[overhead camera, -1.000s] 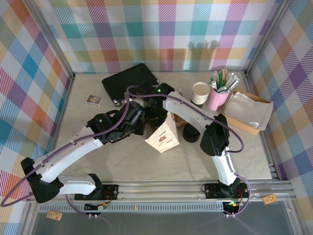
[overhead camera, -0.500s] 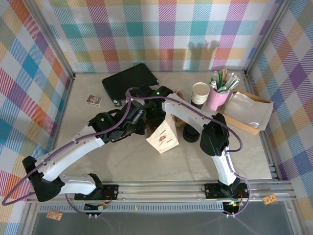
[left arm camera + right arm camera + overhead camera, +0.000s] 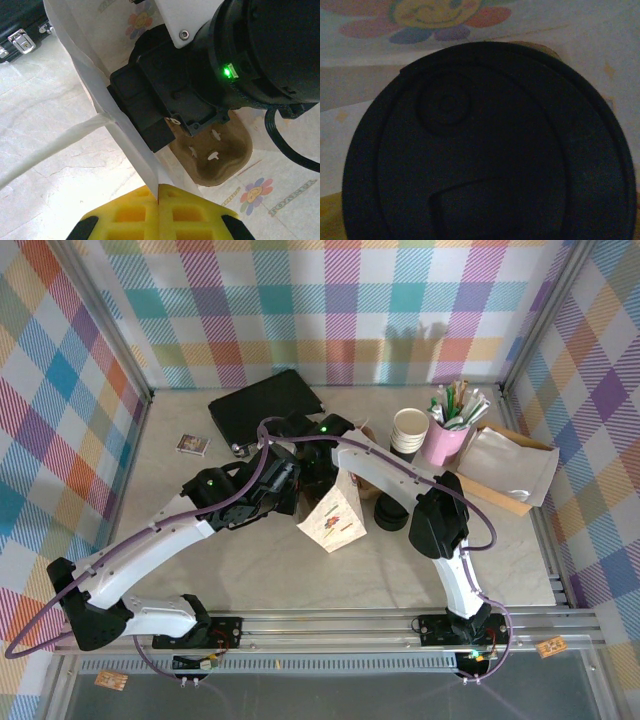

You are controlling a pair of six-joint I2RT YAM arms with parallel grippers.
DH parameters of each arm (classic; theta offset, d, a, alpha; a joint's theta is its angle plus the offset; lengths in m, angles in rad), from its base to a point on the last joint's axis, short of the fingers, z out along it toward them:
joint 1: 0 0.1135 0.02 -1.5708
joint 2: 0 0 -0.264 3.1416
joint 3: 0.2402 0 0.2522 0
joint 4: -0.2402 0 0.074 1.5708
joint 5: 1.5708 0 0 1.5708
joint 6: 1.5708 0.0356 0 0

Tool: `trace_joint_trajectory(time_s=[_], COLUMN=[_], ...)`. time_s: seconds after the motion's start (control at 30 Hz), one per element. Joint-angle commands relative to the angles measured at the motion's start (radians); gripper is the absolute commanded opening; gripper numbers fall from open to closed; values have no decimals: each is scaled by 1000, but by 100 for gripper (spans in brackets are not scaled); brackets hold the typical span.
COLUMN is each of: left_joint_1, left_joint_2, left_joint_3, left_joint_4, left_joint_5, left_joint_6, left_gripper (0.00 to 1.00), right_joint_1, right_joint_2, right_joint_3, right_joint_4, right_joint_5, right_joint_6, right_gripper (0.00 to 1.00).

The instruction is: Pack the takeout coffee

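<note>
Nudging right arm bit deeper into paper bag vs second ago. Pinching bag edge shut with left gripper. Seeing lidded takeout coffee inside bag, close under right gripper; not telling if clamped. Probably risking missing cup carrier, tipping coffee, ripping pinched edge.

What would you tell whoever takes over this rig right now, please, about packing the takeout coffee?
The left hand is shut on the edge of the paper bag, holding it open.
The right hand reaches down into the bag. The takeout coffee, black lid on, sits right under its camera; whether the fingers grip it cannot be seen.
A cup carrier lies in the bag's bottom.
Done: coffee lidded and lowered into the bag.
Left, probably: confirm the cup is seated in the carrier, release it, pull the right arm out, then let go of the bag.
</note>
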Motion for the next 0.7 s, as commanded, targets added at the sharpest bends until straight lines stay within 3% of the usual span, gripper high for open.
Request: trace_joint_trajectory(time_s=[0.0, 0.33, 0.67], left_joint_1=[-16, -16, -15], left_joint_2=[8, 35, 53], left_joint_3=[26, 76, 107], left_joint_4=[-66, -114, -148], left_joint_5=[-15, -46, -71], left_joint_6=[-6, -1, -9], left_gripper=[0, 0, 0], right_joint_1=[-3, -4, -3], right_joint_2=[-19, 49, 57], right_joint_3=[42, 158, 129], right_joint_4=[-39, -138, -165], right_joint_5=[35, -8, -42], right_joint_6=[11, 6, 6], right_gripper=[99, 99, 99])
